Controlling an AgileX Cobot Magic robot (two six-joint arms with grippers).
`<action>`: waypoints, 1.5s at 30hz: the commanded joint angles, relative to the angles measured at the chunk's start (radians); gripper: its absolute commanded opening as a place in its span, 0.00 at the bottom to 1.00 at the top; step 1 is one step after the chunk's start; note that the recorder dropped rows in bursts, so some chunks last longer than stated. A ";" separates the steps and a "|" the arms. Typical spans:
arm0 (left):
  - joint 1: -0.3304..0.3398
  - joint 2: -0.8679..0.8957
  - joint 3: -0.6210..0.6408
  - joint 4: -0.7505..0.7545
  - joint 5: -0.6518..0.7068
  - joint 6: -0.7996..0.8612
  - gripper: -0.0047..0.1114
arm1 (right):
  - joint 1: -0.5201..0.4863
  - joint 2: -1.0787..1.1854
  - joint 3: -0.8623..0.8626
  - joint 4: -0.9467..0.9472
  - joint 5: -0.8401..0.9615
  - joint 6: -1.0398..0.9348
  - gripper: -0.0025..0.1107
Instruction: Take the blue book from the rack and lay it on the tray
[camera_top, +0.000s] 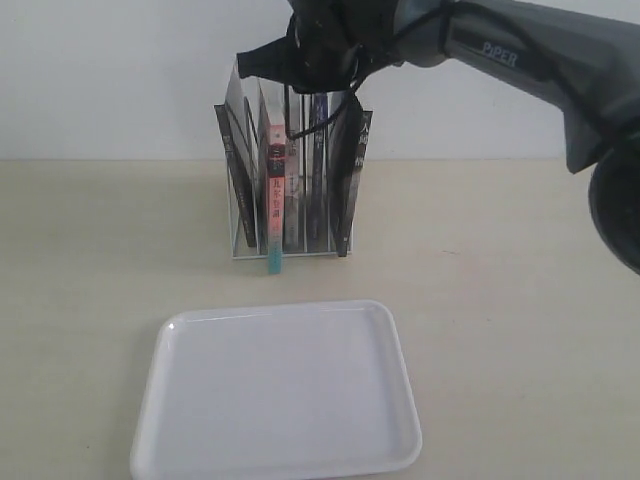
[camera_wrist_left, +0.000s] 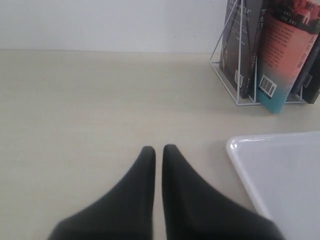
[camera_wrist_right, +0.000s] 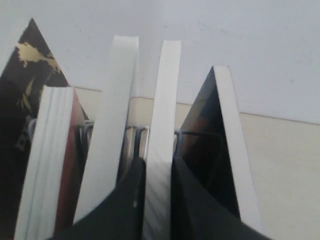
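Grey arm marked PiPER, black tapered fingers

A pale worktop fills the lower part of the exterior view, light beige with faint horizontal streaks like wood grain. Behind it stands a plain white wall with a matte finish, meeting the worktop along a straight line. The light is soft and even, casting only faint shadows on the surface.

Red-teal book upright beside black book; beige table beneath.
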 joint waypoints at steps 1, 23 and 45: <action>0.002 -0.004 0.004 0.000 -0.006 0.002 0.08 | 0.001 -0.062 -0.006 -0.042 -0.001 0.007 0.02; 0.002 -0.004 0.004 0.000 -0.006 0.002 0.08 | 0.162 -0.213 -0.006 -0.232 0.214 0.028 0.02; 0.002 -0.004 0.004 0.000 -0.006 0.002 0.08 | 0.339 -0.410 -0.004 -0.275 0.409 -0.069 0.02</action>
